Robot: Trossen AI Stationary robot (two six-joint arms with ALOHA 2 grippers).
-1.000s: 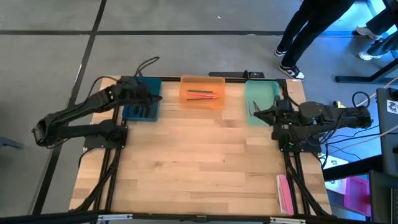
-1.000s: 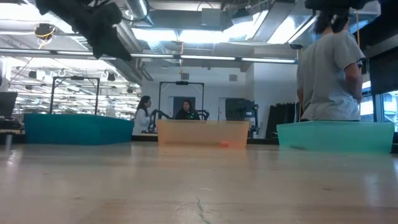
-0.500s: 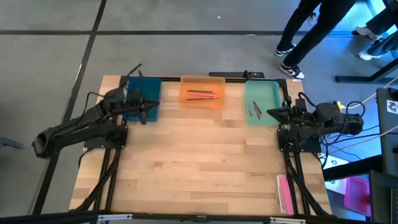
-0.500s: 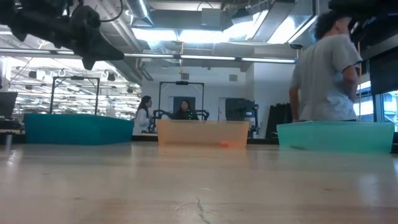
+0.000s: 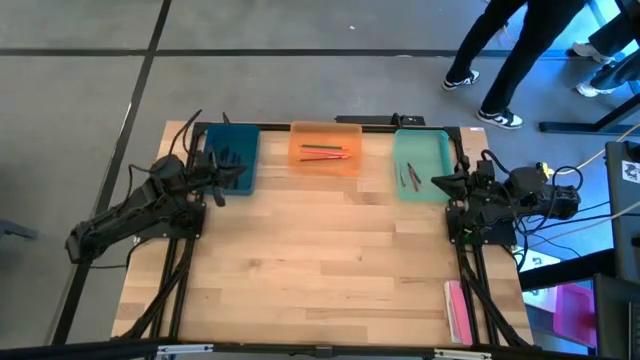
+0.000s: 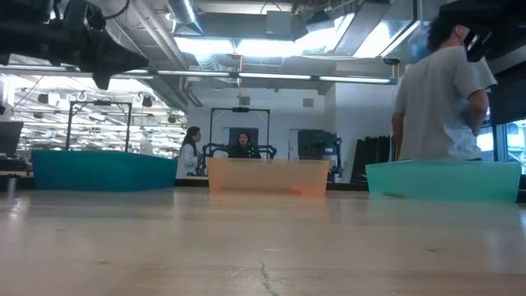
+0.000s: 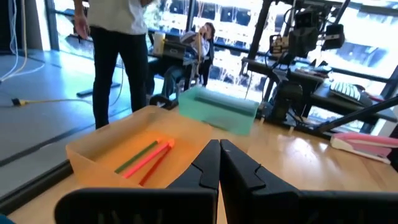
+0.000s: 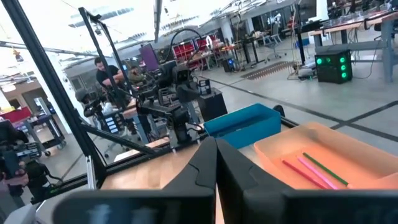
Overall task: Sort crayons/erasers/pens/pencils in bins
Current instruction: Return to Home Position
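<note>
Pulling back off the blue bin point(image 5: 243, 138), the left gripper point(image 7: 219, 148) is clenched empty, like the parked right gripper point(image 8: 216, 147).

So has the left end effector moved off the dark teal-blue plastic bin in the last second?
Yes. The left end effector, shut, has pulled back from over the dark teal-blue plastic bin toward that bin's lower-left corner in the high view.

- High view: even light from overhead; the wooden table point(image 5: 320, 250) is bright, with faint, soft shadows beside the arms.
- Low view: ceiling light panels point(image 6: 246, 45) glare at upper centre; the left arm point(image 6: 74, 41), upper left, is a dark silhouette.
- The orange bin point(image 6: 267, 177) glows, lit through.
- Left wrist view: daylit windows point(image 7: 205, 12) are washed out.
</note>
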